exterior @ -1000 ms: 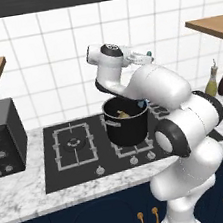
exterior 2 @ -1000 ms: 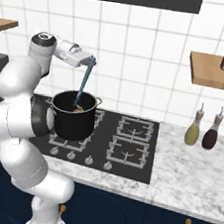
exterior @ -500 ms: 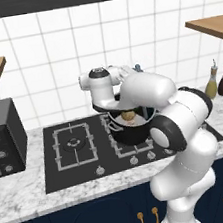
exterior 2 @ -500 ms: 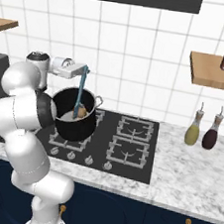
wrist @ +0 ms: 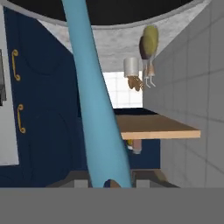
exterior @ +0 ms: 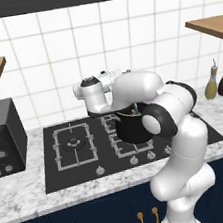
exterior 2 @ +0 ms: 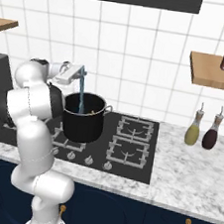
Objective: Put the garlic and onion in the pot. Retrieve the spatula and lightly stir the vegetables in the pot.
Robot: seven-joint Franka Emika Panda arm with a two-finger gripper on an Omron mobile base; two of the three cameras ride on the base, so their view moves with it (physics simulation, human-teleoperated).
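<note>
One black pot point(exterior 2: 84, 116) with a shiny rim stands on the dark gas hob point(exterior 2: 129, 147), over the near burner on the arm's side. In the right base view, a long blue spatula point(exterior 2: 81, 91) rises from inside the pot, its lower end below the rim and its upper end held at the gripper point(exterior 2: 80, 71), which sits above and just behind the pot. The hand view shows the blue spatula handle point(wrist: 96, 109) running up from between the finger tips, the jaws closed on it. In the left base view the white arm point(exterior: 156, 107) bends across the pot point(exterior: 131, 128) and hides most of it. Two bottles point(exterior 2: 203, 130), one olive and one dark, stand on the marble counter point(exterior 2: 191, 170) well right of the hob.
</note>
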